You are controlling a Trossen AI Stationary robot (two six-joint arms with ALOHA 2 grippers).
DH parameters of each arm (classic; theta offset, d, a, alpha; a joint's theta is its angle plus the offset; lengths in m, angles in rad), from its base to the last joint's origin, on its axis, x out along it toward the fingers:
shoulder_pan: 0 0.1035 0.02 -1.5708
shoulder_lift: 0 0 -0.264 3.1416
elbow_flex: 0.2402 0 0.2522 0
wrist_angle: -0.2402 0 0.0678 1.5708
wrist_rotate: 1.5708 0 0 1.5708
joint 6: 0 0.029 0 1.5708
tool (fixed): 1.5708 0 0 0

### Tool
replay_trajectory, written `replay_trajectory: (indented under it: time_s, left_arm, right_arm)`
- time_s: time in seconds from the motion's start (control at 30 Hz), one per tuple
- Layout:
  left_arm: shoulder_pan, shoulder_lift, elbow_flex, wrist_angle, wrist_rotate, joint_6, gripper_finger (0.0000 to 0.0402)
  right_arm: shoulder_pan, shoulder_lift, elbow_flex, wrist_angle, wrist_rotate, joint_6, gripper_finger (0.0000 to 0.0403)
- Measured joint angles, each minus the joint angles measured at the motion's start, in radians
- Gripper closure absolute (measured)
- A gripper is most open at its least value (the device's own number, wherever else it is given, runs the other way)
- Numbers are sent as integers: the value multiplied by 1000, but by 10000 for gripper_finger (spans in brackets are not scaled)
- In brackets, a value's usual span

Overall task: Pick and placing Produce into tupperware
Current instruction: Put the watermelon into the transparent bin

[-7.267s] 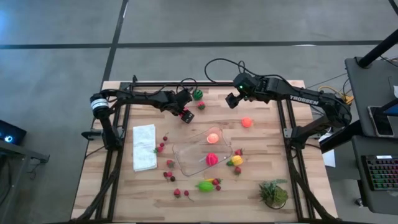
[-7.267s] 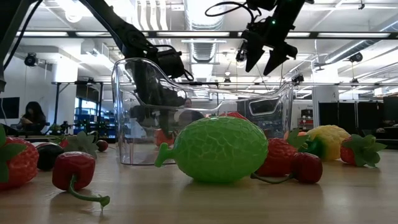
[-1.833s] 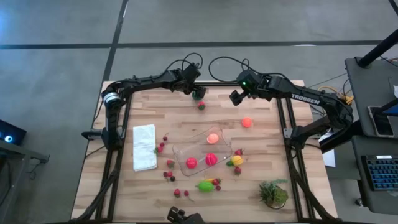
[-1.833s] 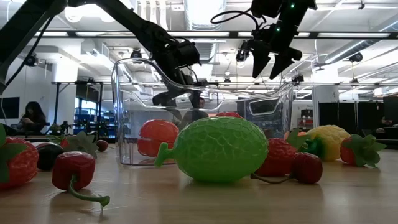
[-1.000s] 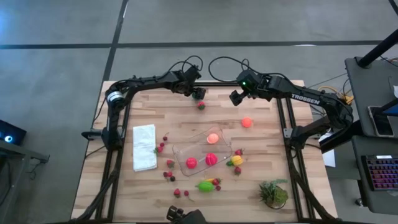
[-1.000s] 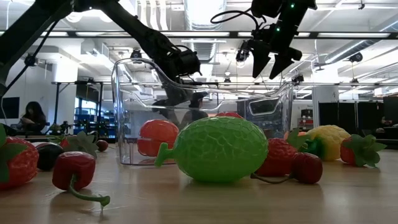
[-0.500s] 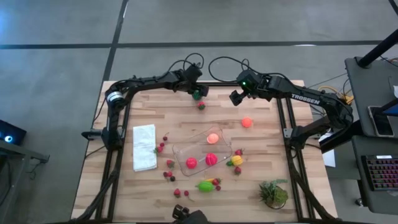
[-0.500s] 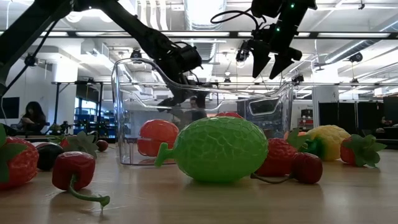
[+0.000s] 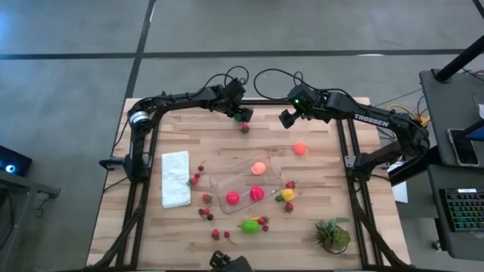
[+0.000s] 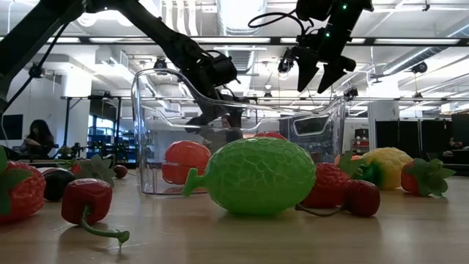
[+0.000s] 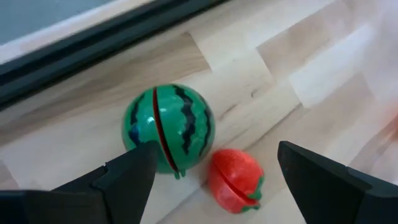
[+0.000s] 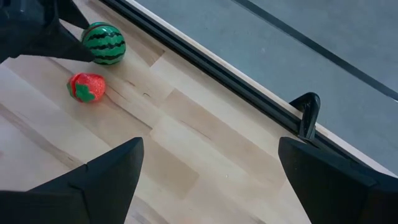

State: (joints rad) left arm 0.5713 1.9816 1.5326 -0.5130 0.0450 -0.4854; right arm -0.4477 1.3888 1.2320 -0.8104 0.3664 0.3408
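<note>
A lime-green fruit (image 10: pixel 256 176) and strawberries (image 10: pixel 333 187) front the clear tupperware (image 9: pixel 246 185) mid-counter (image 9: pixel 318 166). Beyond, the left gripper (image 11: pixel 211 180), fingers apart, hovers over a striped melon (image 11: pixel 168 127) and a strawberry (image 11: pixel 235 179); the right gripper (image 12: pixel 208 180) hangs wide open nearby.

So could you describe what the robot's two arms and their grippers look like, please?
Both arms are black, jointed and slim, with looping black cables. The right arm carries white TROSSEN lettering and a small green light near its wrist; the left arm has a white band at its base. The left gripper and right gripper each have two flat, dark, wedge-shaped fingers.
</note>
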Motion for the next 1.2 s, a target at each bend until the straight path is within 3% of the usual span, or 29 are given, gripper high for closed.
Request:
replay_trajectory:
  time_s: [0.33, 1.2]
  left_arm:
    - [0, -1, 1, -3, 23, -57, 9]
    - [-8, -49, 0, 34, 27, -23, 6]
  right_arm:
    - [0, 0, 0, 0, -4, 10, 38]
    - [0, 0, -6, -14, -7, 26, 38]
